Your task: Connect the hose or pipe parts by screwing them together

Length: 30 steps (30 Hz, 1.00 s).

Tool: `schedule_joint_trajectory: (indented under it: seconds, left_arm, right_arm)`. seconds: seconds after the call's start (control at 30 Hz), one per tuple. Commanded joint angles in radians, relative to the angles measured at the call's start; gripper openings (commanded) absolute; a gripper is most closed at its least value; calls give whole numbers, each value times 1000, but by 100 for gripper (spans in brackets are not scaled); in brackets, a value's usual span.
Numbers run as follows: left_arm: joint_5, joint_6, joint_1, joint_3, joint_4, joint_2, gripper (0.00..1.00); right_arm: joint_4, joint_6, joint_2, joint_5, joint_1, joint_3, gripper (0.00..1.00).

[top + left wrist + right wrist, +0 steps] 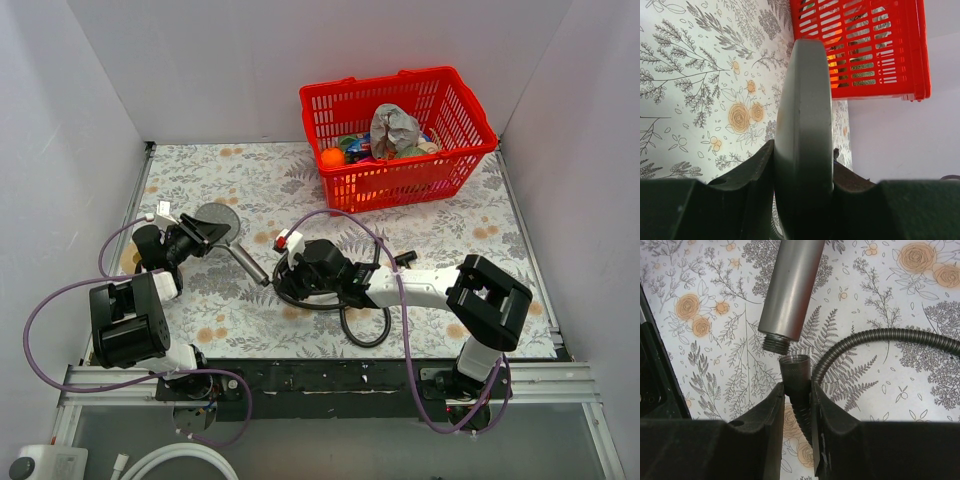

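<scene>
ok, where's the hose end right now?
Right wrist view, centre: hose end held in the right gripper, just below the shower handle's threaded tip, not engaged.

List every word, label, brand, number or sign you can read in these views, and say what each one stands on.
No text can be read in any view.
In the red basket, any print on the contents, such as the crumpled grey bag, is too small to read.
On the grey shower head and the black hose, no markings show.
The floral table cover carries a pattern only, no words.
</scene>
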<state>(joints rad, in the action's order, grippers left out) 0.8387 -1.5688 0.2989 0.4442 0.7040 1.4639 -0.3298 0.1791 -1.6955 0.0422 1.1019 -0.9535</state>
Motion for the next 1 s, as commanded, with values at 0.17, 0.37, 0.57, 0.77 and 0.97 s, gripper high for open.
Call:
schedule_joint_trajectory:
  seconds: [0.17,0.37,0.57,0.77,0.97]
  left_arm:
    - [-50,-20,0,4,48,-42,0]
    - [-70,-5,-6,-5,40,-60,0]
    - [-104,16,-12,-10,25,-66,0]
    - [-127,19,-20,-16,20,-74,0]
    - [-135,24,-32,-29,26,-80,0]
  right_arm:
    - [28,13,4,-13,6,-7,1]
    - [34,17,-13,-27,7,-42,1]
    - [57,26,-56,-38,6,-100,1]
    - [63,39,-76,-77,6,-125,1]
    - [70,79,-108,-146,6,-188,1]
